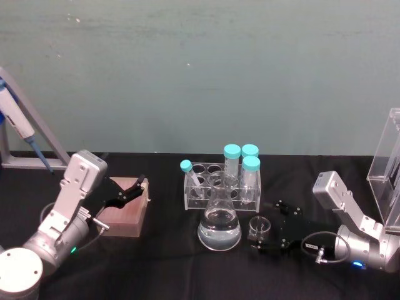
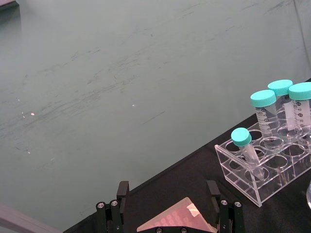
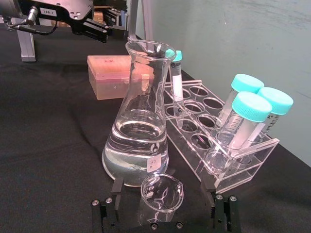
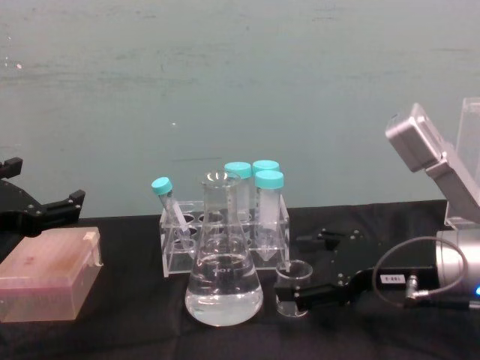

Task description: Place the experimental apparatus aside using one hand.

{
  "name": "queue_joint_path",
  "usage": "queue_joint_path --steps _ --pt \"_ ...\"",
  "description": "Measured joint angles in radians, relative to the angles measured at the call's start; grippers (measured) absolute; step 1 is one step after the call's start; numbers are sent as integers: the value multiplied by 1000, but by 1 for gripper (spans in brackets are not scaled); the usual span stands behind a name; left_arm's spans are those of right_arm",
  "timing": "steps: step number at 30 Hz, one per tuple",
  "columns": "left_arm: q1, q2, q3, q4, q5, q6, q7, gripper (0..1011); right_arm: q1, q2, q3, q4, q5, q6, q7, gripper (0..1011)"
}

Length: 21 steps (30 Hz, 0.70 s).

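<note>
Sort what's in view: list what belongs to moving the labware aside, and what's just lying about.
Belongs to the job:
small beaker, between the open fingers of the right gripper
conical flask with clear liquid
acrylic stand

Just lying about:
tube rack with teal-capped tubes
pink box
left gripper, open over that box
pipette

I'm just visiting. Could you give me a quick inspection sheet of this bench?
Surface: black cloth.
Job's things: flask with clear liquid, upright; small beaker beside it; clear stand at right edge.
Clutter: tube rack, four capped tubes; pink box.
Grippers: right gripper open, straddling beaker; left gripper open above pink box.
Cables: looped cable at right wrist.
Surroundings: green wall; pipette on far-left frame.
</note>
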Motion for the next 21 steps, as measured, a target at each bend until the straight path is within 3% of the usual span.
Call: queue_joint_path --steps 21 --pt "0 0 0 0 0 0 0 1000 17 -21 -5 46 -12 -6 7 1000"
